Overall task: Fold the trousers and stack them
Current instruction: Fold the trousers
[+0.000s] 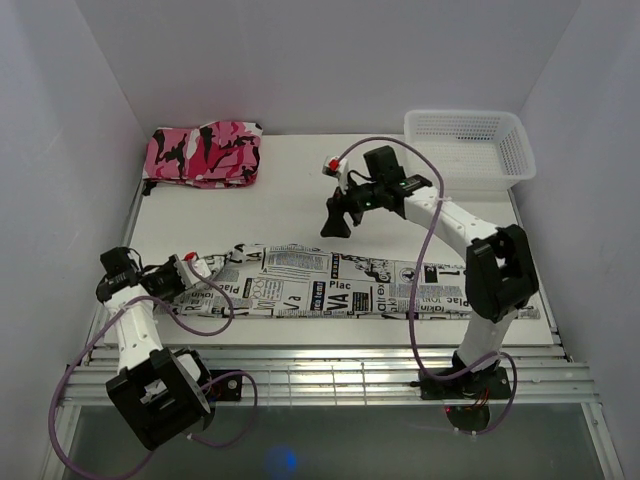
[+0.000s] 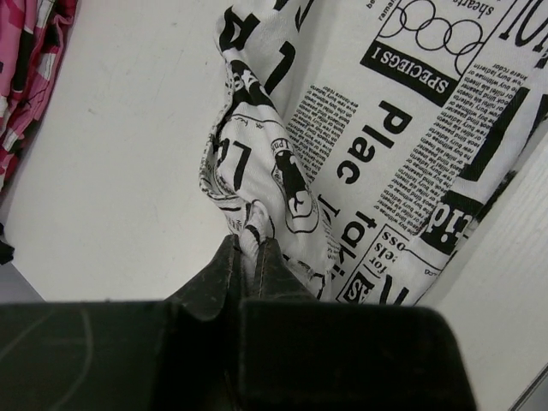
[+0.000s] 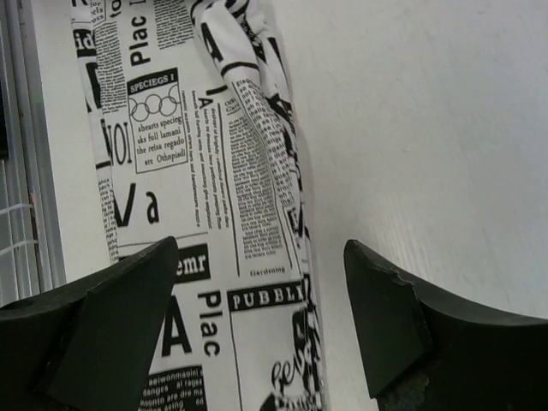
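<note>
The newspaper-print trousers (image 1: 350, 285) lie stretched in a long strip across the near part of the table, left to right. My left gripper (image 1: 190, 268) is at their left end, shut on a bunched fold of the trousers (image 2: 257, 184); the cloth is pinched between its fingers (image 2: 218, 274). My right gripper (image 1: 337, 218) hovers open and empty above the table just behind the strip's middle. In the right wrist view its fingers (image 3: 128, 300) straddle the far edge of the trousers (image 3: 214, 171).
A folded pink camouflage garment (image 1: 205, 153) lies at the back left, its edge showing in the left wrist view (image 2: 26, 68). A white mesh basket (image 1: 467, 145) stands at the back right. A slatted rail (image 1: 330, 375) runs along the near table edge.
</note>
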`<state>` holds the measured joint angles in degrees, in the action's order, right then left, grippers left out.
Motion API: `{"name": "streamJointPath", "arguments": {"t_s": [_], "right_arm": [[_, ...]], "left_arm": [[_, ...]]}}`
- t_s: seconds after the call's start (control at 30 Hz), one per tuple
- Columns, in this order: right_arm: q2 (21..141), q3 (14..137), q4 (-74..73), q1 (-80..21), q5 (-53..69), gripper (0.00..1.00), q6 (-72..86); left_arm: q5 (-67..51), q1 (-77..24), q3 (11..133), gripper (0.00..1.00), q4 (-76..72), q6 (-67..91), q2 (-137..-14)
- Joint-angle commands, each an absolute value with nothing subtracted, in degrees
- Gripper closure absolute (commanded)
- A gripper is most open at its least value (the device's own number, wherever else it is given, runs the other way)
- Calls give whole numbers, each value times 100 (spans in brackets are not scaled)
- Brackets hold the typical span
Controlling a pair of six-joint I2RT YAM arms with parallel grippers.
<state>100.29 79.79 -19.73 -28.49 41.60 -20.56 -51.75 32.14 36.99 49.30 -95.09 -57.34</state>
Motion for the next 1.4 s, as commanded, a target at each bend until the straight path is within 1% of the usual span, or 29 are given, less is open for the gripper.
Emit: {"name": "streamJointPath", "arguments": {"t_s": [0.0,0.03,0.07,0.1,0.13,0.17,0.2,0.23,0.27,0.33,0.37,0.47,0.5,0.6,0.7,0.77,0.9,1.03,1.27,1.33,1.37], "right_arm": [[10720,8349,-1635,-3339,4281,16,-1776],[10844,8428,-1609,-3436,4202,16,-1793],[10976,8551,-1591,-3515,4123,16,-1802],[11212,8604,-1539,-3637,3948,18,-1819],[11319,8631,-1538,-3673,3877,19,-1837],[11416,8648,-1538,-3735,3815,23,-1854],[11548,8614,-1547,-3761,3701,26,-1881],[11592,8578,-1564,-3779,3683,30,-1907],[11645,8552,-1617,-3797,3630,38,-1951],[11716,8377,-1696,-3814,3525,45,-2012],[11707,8298,-1696,-3832,3490,50,-2021],[11672,7981,-1653,-3858,3349,56,-2074],[11689,7893,-1644,-3867,3296,57,-2083],[11751,7849,-1722,-3902,3191,61,-2188],[11839,7814,-1810,-3937,3120,67,-2303],[11865,7761,-1837,-3999,3077,74,-2399],[11830,7594,-1820,-4087,2901,78,-2575],[11777,7453,-1776,-4140,2813,79,-2663],[11725,7313,-1714,-4333,2496,80,-2856],[11725,7330,-1714,-4350,2435,80,-2848],[11716,7330,-1714,-4351,2426,78,-2830]], "left_arm": [[-5581,3199,3639,100,5150,-10063,-5643],[-5546,3199,3639,100,5185,-10046,-5643],[-5528,3199,3656,96,5220,-9976,-5677],[-5494,3199,3682,87,5195,-9636,-5713],[-5467,3199,3831,51,5107,-9302,-5774],[-5441,3199,3954,39,4819,-8846,-5861],[-5397,3199,4129,34,4712,-8007,-6132],[-5370,3217,4340,32,4685,-7711,-6335],[-5396,3260,4864,30,4824,-7517,-6554],[-5493,3278,5472,27,5096,-7113,-7292],[-5598,3287,6093,25,5350,-6997,-7539],[-5983,3278,6932,22,5877,-6916,-8470],[-6064,3261,7361,11,6002,-6978,-8873],[-6109,3015,7969,9,6213,-6881,-9429],[-5986,2708,8199,7,6188,-6628,-10053],[-5942,2550,8419,7,6118,-6400,-10596],[-5801,2338,8841,10,6231,-6144,-11397],[-5696,2171,9008,18,6284,-6109,-11882],[-5599,1759,9070,24,6441,-6099,-12375],[-5598,1688,9009,28,6539,-6196,-12401],[-5616,1644,8983,30,6626,-6275,-12393]]}}
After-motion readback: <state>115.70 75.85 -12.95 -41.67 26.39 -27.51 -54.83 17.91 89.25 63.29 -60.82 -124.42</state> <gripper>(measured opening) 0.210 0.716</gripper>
